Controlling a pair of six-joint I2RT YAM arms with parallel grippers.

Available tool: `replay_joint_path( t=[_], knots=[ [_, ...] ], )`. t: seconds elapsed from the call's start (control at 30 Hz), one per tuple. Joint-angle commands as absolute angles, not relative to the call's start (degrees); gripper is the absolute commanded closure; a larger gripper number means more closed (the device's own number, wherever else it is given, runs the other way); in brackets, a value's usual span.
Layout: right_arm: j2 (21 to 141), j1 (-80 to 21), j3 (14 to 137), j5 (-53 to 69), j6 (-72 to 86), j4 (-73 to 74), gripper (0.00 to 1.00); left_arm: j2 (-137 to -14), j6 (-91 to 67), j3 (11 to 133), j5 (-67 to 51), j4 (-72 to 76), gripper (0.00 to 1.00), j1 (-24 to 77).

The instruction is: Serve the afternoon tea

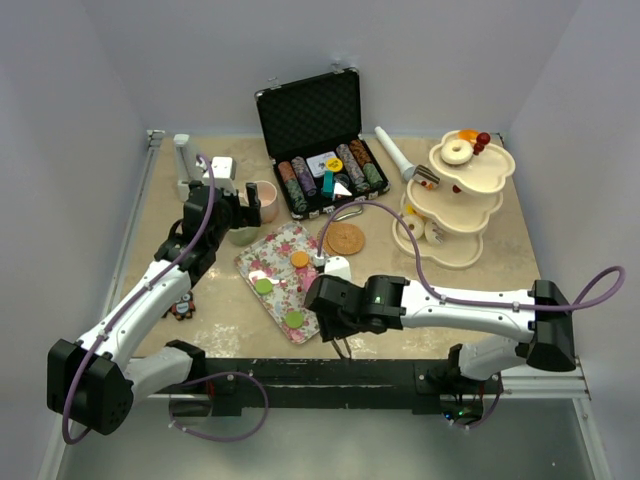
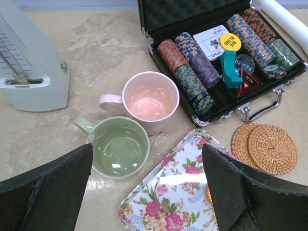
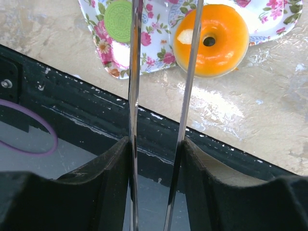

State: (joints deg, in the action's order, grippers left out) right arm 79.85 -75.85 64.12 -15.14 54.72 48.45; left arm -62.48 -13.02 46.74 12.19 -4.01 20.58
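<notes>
My right gripper [image 3: 156,159] is shut on a pair of metal tongs [image 3: 134,96], one blade against each finger. The blades reach out over the near end of the floral tray [image 3: 154,53], and the right blade crosses an orange donut [image 3: 216,43] lying at the tray's edge. A green macaron [image 3: 117,19] sits just left of the left blade. My left gripper [image 2: 147,187] hangs open above the green cup [image 2: 119,147] and the tray's corner, with the pink cup [image 2: 150,98] just beyond. The cream three-tier stand [image 1: 455,215] stands at the far right with a donut [image 1: 457,150] on top.
An open poker chip case [image 1: 320,150] lies at the back centre. Two woven coasters [image 1: 344,238] lie between the tray and the stand. A white metronome [image 2: 29,62] stands left of the cups. The black table rail [image 3: 72,110] runs under my right gripper.
</notes>
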Motion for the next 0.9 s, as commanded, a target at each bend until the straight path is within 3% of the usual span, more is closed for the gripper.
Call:
replay_joint_path(
  t=[0.0, 0.87],
  knots=[
    [77.43, -75.94, 67.24, -18.11, 56.87, 50.27, 0.54, -62.4, -14.5, 49.04, 11.43, -2.64, 0.0, 20.39],
    [78.66, -80.68, 69.17, -17.49, 62.14, 53.7, 0.51, -62.31, -14.94, 49.04, 10.64, -2.64, 0.0, 20.39]
  ],
)
